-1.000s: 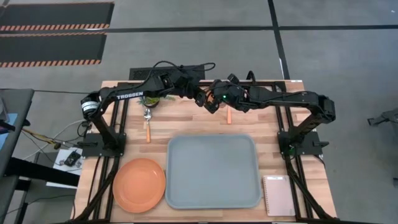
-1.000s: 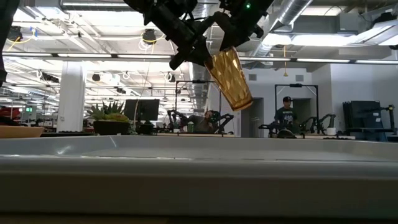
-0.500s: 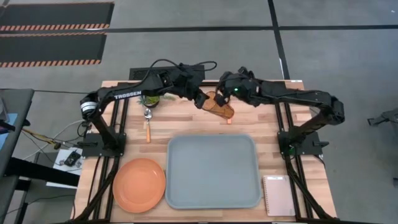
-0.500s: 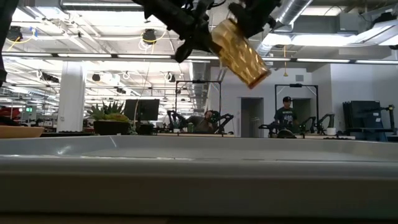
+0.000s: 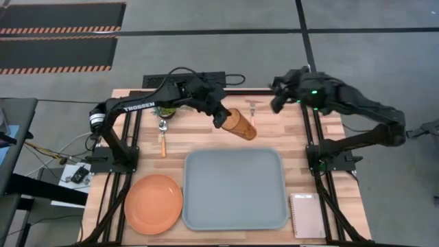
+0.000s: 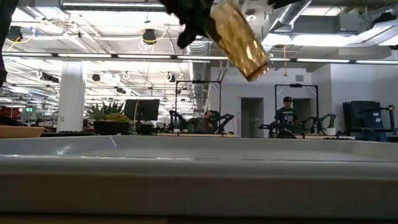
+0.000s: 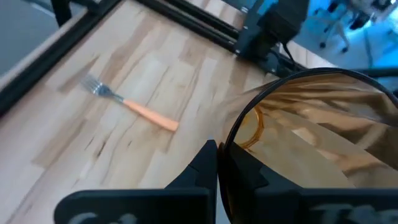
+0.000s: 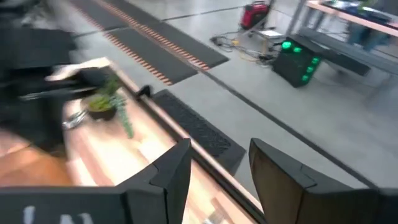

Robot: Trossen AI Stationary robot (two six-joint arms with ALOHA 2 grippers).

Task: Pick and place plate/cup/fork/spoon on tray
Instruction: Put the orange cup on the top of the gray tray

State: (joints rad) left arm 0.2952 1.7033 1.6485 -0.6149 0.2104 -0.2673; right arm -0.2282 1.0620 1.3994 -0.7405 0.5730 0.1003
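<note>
My left hand (image 5: 221, 121) is clenched on the cup (image 5: 241, 124) and holds it tilted in the air, above the surface just behind the tray (image 5: 234, 189). My right hand (image 5: 276, 94) is apart at the far edge, its fingers (image 8: 168, 174) seemingly spread and empty. The fork (image 7: 127, 104) lies on the surface near the cup.

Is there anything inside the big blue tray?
No. From above, the tray holds nothing. The cup hangs tilted in the left tool beyond it; the plate sits beside it. The low view hides its floor.

Wood table (image 5: 206, 134) w/ tray (image 5: 234, 189), plate (image 5: 153, 204), fork (image 5: 252, 115), spoon (image 5: 163, 136), notepad (image 5: 307, 215), plant (image 5: 167, 110).
</note>
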